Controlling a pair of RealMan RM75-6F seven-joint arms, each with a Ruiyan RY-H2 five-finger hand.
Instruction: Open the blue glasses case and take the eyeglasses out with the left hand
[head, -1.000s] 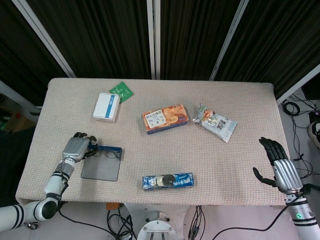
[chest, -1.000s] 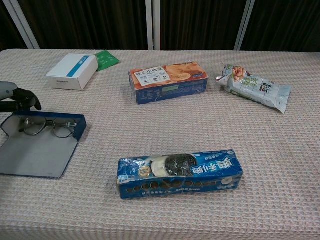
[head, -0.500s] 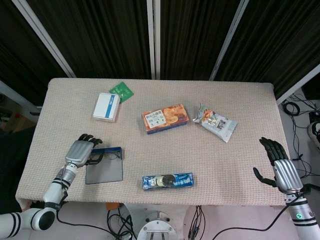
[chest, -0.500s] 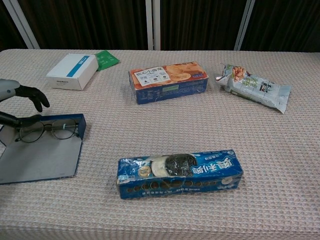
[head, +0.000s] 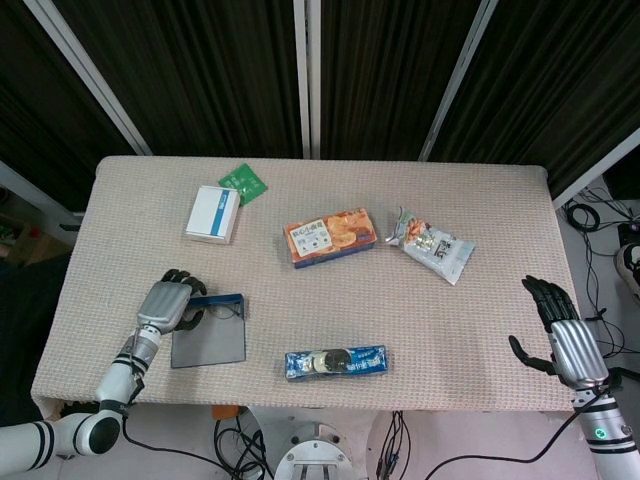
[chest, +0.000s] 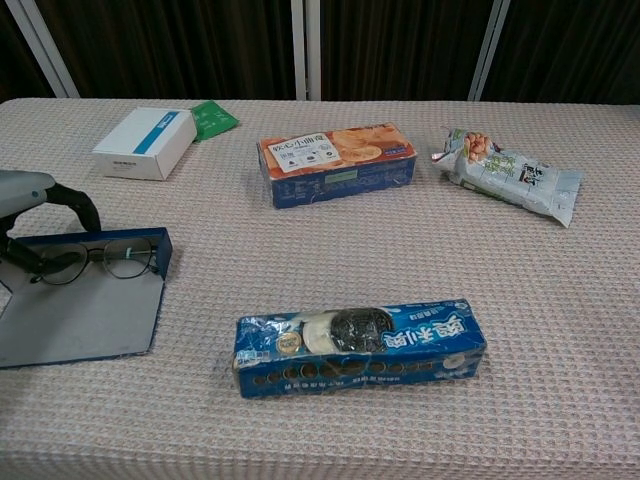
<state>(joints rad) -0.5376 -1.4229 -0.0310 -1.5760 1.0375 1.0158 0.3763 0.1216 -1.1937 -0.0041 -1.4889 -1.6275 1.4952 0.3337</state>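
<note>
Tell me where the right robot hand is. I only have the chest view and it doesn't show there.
Observer: In the head view, the right robot hand is by the near right corner of the table, fingers spread and holding nothing.
Operator: And the left one? My frame edge cuts it off.
Observer: The head view shows the whole left robot hand. Its back faces up, and it sits over the left end of the open blue glasses case, hiding that end of the eyeglasses.
</note>
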